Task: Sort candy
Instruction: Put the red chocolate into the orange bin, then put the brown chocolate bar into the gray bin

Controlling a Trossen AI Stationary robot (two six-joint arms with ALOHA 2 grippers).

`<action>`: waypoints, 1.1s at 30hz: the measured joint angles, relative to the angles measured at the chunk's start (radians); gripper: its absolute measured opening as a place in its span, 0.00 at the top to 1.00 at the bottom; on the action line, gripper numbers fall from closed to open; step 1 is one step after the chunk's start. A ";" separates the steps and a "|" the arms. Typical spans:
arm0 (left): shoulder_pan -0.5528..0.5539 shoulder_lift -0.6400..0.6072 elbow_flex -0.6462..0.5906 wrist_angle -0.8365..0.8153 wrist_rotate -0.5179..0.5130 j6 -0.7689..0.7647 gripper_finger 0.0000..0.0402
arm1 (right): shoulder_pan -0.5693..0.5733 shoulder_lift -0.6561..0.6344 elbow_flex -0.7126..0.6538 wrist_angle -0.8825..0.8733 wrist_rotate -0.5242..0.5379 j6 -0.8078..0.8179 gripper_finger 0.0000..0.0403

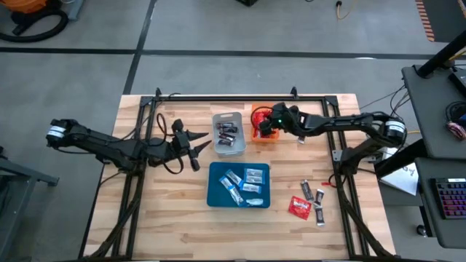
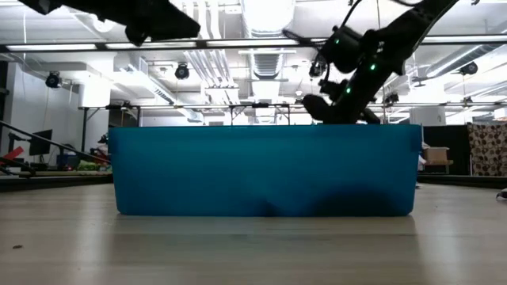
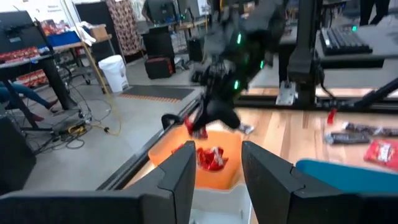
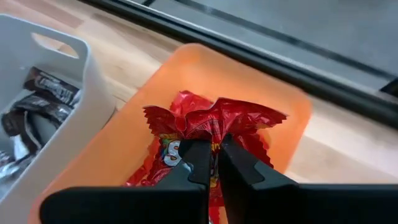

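Observation:
My right gripper [image 4: 213, 149] is shut on a shiny red candy packet [image 4: 214, 118] above the orange tray [image 1: 256, 114], where more red packets [image 3: 211, 158] lie. The grey tray [image 1: 228, 118] holds dark mini bars [image 4: 46, 99]. Blue-and-white bars [image 1: 244, 182] lie in the blue tray [image 1: 218, 195]. Loose on the wood at the right are a red packet [image 1: 299, 208] and some dark bars [image 1: 314, 196]. My left gripper [image 3: 217, 168] hovers open and empty left of the grey tray, pointing toward the trays. My right gripper pinches the red packet's crumpled middle [image 4: 208, 134] between its two fingertips. The fingers slant down from the table's right side. The packet's jagged ends fan out beyond the fingertips, and it hangs clear above the packets in the orange tray [image 3: 198, 127].
The three trays sit close together at mid table, the blue one nearest the front; in the low view its wall [image 2: 265, 170] blocks everything behind it. A black rail [image 1: 240, 97] runs along the table's far edge. Bare wood lies at the front left.

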 joint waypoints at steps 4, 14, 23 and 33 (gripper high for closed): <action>0.000 0.021 0.010 0.007 0.000 0.027 0.72 | 0.001 0.057 0.000 0.058 -0.002 0.019 0.97; 0.000 0.047 0.012 0.010 0.000 -0.030 0.72 | 0.023 0.047 0.001 0.050 -0.006 0.022 0.81; -0.001 0.047 0.019 -0.003 0.000 -0.086 0.72 | 0.024 0.041 0.002 0.045 -0.066 0.033 0.60; 0.000 0.044 0.058 -0.043 0.000 -0.037 0.72 | 0.021 -0.050 0.056 -0.183 -0.138 0.091 0.58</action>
